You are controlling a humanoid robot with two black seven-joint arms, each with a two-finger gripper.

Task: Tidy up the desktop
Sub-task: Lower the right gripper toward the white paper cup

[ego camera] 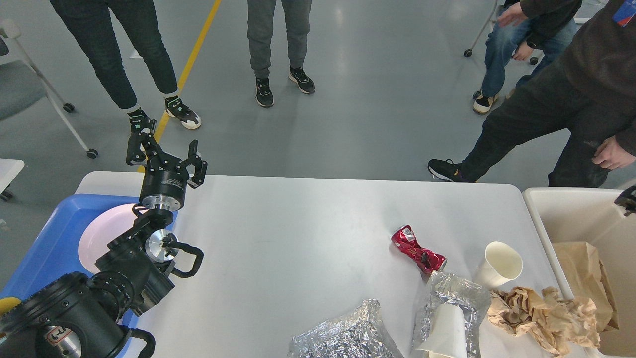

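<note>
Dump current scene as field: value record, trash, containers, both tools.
surface: desktop
left tool: open, empty, raised above the far left corner
right tool: only a sliver at the right edge over the bin, state unclear
tray: blue, left edge, holds a pink plate
bin: cream, right edge, brown paper inside
can: red, crushed, on its side
cup: white, tilted
foil: two crumpled pieces, near edge
second cup: lying in the right foil piece
paper: crumpled, brown, beside the bin
</note>
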